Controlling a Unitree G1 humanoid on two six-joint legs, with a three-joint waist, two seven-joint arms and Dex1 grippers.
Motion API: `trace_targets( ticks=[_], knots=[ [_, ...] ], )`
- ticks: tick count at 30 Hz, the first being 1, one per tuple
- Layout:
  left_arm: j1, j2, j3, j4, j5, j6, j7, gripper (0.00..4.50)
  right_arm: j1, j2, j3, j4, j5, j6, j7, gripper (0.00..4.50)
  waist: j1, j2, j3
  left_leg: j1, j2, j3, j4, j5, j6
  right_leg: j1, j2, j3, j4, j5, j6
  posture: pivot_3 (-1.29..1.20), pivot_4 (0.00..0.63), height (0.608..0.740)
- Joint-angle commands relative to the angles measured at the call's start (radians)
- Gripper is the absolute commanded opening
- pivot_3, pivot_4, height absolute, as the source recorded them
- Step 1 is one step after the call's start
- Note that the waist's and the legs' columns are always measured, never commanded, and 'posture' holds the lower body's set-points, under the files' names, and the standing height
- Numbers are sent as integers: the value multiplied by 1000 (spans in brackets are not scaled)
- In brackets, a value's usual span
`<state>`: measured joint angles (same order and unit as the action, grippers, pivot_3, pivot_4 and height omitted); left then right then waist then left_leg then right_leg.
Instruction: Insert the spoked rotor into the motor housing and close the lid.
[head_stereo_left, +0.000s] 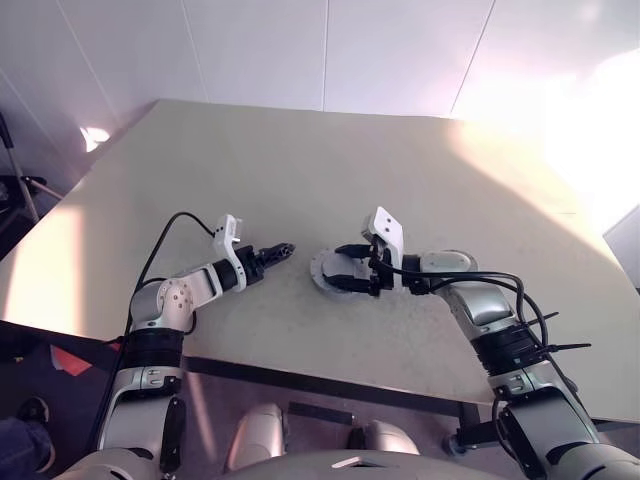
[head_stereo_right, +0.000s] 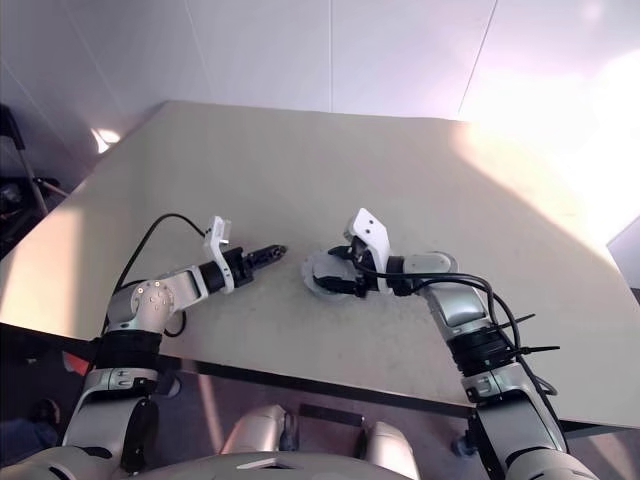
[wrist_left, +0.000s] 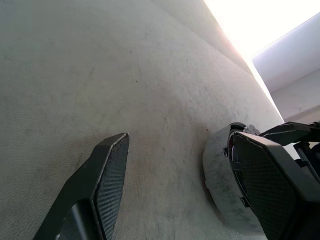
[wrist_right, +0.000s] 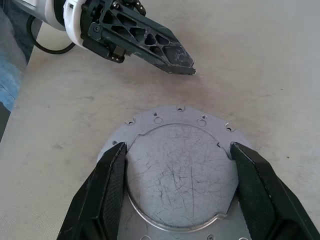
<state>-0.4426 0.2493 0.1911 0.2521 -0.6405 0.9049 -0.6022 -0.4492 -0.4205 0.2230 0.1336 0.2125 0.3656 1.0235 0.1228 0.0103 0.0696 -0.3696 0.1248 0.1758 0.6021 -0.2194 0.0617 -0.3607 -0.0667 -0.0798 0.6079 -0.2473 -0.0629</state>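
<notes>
— The lid, where is it sitting?
— Flat on the motor housing, around the middle of the beige surface, face up. It's a light grey round disc, so no long axis to speak of; its broad scratched face looks straight up, with small holes and notches round the rim.
— And the hands?
— The right hand comes in from the right, pointing left and tipped slightly down, its two black fingers spread wide, one on either side of the disc's raised centre. Whether they touch it, I can't tell.
— The left one?
— The left hand lies just beside the disc on its left, pointing at it, fingers spread apart and holding nothing.
— The room?
— White panelled wall behind, strong light washing over the far right of the surface, dark floor at the left
</notes>
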Motion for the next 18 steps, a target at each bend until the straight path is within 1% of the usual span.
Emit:
trace_targets(
  ticks=[1,5,15,18],
  knots=[
    [-11,8,4,-27,-5,-14,-8,3528,-31,8,-34,-26,6,-47,-25,3146,0,0,0,0,0,0,0,0,0,0,0,0,0,0,0,0,0,740],
    [-8,9,5,-28,-5,-13,-7,3528,-46,25,-48,-19,21,-55,-43,3146,-2,0,0,0,0,0,0,0,0,0,0,0,1,0,0,0,0,740],
    [-13,12,5,-23,-4,-16,-9,3528,-26,-3,-12,12,-26,-73,-19,3146,-1,0,0,0,0,0,1,0,0,0,0,0,1,0,0,0,0,740],
    [-12,13,3,-24,-3,-16,-10,3528,-32,10,-21,33,-32,-73,-42,3146,-1,0,0,0,0,0,1,0,0,0,0,0,1,0,0,0,0,740]
  ],
)
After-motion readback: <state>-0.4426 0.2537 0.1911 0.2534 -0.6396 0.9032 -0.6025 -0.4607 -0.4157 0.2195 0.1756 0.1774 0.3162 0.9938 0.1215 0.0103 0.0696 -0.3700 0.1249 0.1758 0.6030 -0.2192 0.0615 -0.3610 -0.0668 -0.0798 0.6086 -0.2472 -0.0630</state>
